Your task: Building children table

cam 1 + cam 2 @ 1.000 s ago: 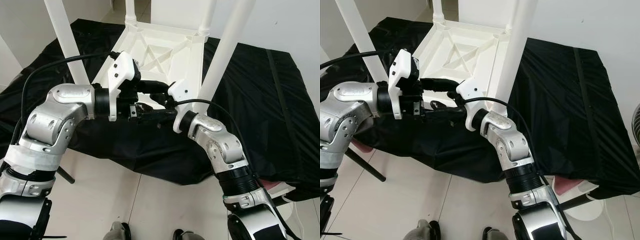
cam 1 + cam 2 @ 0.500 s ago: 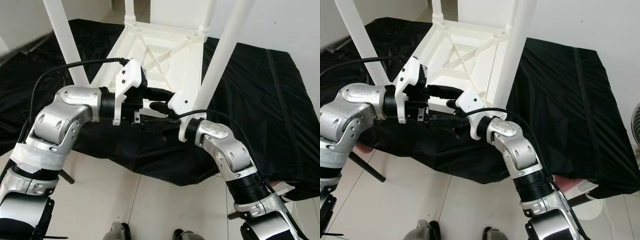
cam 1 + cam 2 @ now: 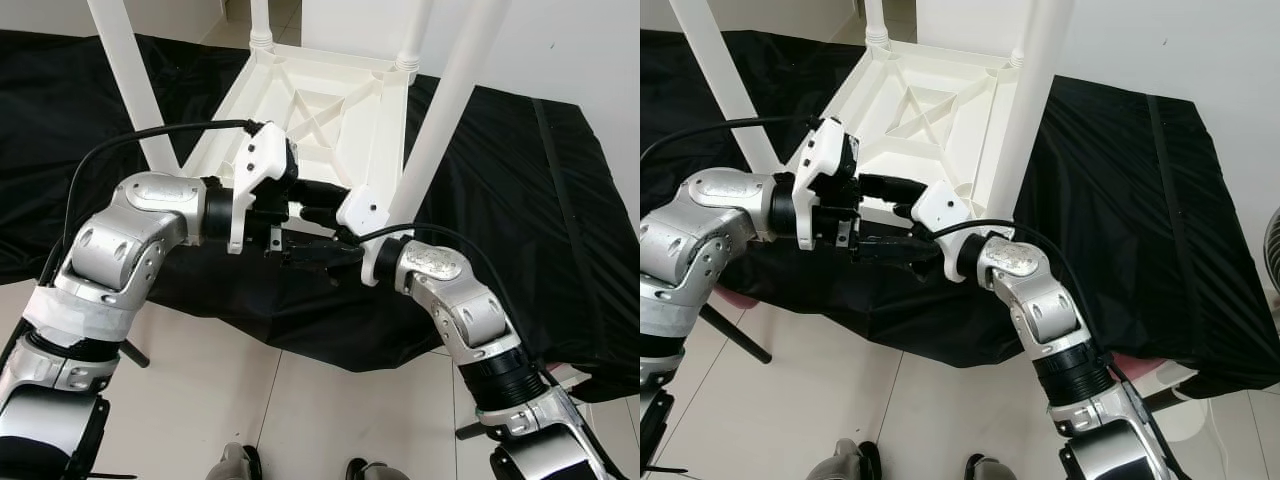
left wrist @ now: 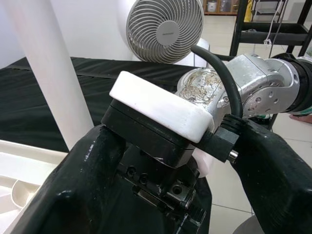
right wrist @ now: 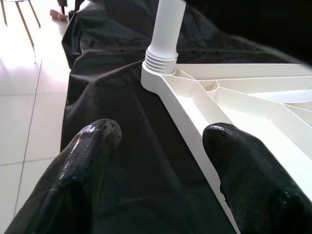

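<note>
Since a second ago both arms have swung a little toward the robot's right and lower; the two hands remain crossed at the near edge of the upturned table, and the black cloth at the left has shifted.

White children's table [image 3: 320,110] lies upside down on a black cloth [image 3: 520,200] that drapes the surface; ribbed underside faces up, four white legs [image 3: 445,110] stand upward from its corners.

Left hand [image 3: 315,215]: reaches from the robot's left across the table's near edge. Fingers spread wide. In the left wrist view its two black fingers [image 4: 78,195] straddle the right arm's wrist housing [image 4: 161,109], white-capped black block with cable; actual contact cannot be judged. Holds nothing that can be made out.

Right hand [image 3: 890,215]: reaches from the robot's right toward the left arm, low by the table's near rim. In the right wrist view its fingers [image 5: 87,146] are well apart, one over the black cloth, the other over the table's rim [image 5: 195,117] close to a leg socket [image 5: 161,66]. Nothing between them; touch with the rim cannot be told.

White fan [image 4: 165,29] stands beyond the surface, seen in the left wrist view. Pale tiled floor [image 3: 200,400] below; a person's shoe tips [image 3: 235,465] at the bottom edge.
</note>
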`<state>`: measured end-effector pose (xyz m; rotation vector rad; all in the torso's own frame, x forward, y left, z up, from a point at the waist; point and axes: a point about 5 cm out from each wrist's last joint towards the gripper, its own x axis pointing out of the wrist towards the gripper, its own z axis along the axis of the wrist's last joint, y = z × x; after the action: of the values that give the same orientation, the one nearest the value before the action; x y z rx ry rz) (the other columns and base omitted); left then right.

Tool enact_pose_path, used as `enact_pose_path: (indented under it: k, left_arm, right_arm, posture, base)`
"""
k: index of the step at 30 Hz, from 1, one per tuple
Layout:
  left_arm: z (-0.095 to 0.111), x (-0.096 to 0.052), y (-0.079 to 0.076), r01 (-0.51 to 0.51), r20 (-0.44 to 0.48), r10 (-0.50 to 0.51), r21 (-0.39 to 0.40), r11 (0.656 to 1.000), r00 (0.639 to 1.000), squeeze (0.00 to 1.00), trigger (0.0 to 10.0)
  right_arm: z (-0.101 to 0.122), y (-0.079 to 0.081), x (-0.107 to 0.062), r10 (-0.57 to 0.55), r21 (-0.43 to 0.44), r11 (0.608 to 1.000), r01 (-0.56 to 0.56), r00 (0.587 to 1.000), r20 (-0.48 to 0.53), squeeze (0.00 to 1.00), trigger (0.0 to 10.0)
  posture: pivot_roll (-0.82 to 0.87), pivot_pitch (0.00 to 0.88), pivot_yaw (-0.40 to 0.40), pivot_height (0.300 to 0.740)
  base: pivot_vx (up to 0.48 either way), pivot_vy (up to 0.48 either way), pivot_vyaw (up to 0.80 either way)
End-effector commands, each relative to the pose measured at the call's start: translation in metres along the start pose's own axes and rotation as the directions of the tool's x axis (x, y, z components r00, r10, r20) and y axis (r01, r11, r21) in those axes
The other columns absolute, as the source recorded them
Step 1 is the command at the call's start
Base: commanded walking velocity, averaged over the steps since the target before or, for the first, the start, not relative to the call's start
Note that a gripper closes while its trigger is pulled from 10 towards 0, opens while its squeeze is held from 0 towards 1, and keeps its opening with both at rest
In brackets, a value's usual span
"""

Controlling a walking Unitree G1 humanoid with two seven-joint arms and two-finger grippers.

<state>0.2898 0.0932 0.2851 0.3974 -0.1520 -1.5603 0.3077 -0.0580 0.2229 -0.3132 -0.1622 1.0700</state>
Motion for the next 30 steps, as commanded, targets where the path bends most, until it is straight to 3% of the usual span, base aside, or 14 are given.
enact_pose_path:
  k: [1,22,23,24,25,27,30]
  left_arm:
    - [0.011,-0.013,0.009,-0.094,0.012,0.094,0.051,0.994,0.996,0.0,10.0]
    - [0.012,-0.013,0.01,-0.099,0.01,0.098,0.055,0.994,0.995,0.0,10.0]
    - [0.012,-0.013,0.01,-0.099,0.01,0.099,0.055,0.994,0.995,0.0,10.0]
    - [0.011,-0.014,0.01,-0.1,0.009,0.1,0.056,0.993,0.995,0.0,10.0]
    - [0.011,-0.014,0.01,-0.1,0.009,0.1,0.056,0.993,0.995,0.0,10.0]
    - [0.011,-0.014,0.008,-0.099,0.008,0.099,0.057,0.993,0.995,0.0,10.0]
    - [0.01,-0.015,0.007,-0.098,0.006,0.097,0.058,0.994,0.995,0.0,10.0]
  right_arm:
    - [-0.01,0.021,0.006,0.113,-0.021,0.993,-0.114,0.993,-0.034,0.0,10.0]
    - [-0.014,0.017,0.006,0.097,-0.12,0.987,-0.103,0.994,-0.06,0.0,10.0]
    - [-0.013,0.015,0.007,0.083,-0.102,0.991,-0.088,0.995,-0.053,0.0,10.0]
    - [-0.012,0.009,0.008,0.036,-0.028,0.999,-0.037,0.999,-0.034,0.0,10.0]
    - [-0.012,0.009,0.008,0.036,-0.028,0.999,-0.037,0.999,-0.034,0.0,10.0]
    - [-0.008,-0.008,0.01,-0.097,0.163,0.982,0.094,0.995,0.013,0.0,10.0]
    - [-0.007,-0.016,0.01,-0.153,0.239,0.96,0.144,0.988,0.023,0.0,10.0]
  posture:
    - [-0.02,0.171,0.004,0.74]
    - [-0.02,0.163,0.002,0.74]
    - [-0.02,0.16,0.002,0.74]
    - [-0.01,0.159,0.002,0.74]
    - [-0.01,0.159,0.002,0.74]
    - [-0.01,0.159,0.002,0.74]
    - [-0.01,0.159,0.002,0.74]
  base:
    - [0.0,0.0,0.0]
    - [0.0,0.0,0.0]
    - [0.0,0.0,0.0]
    - [0.0,0.0,0.0]
    - [0.0,0.0,0.0]
    - [0.0,0.0,0.0]
    - [0.0,0.0,0.0]
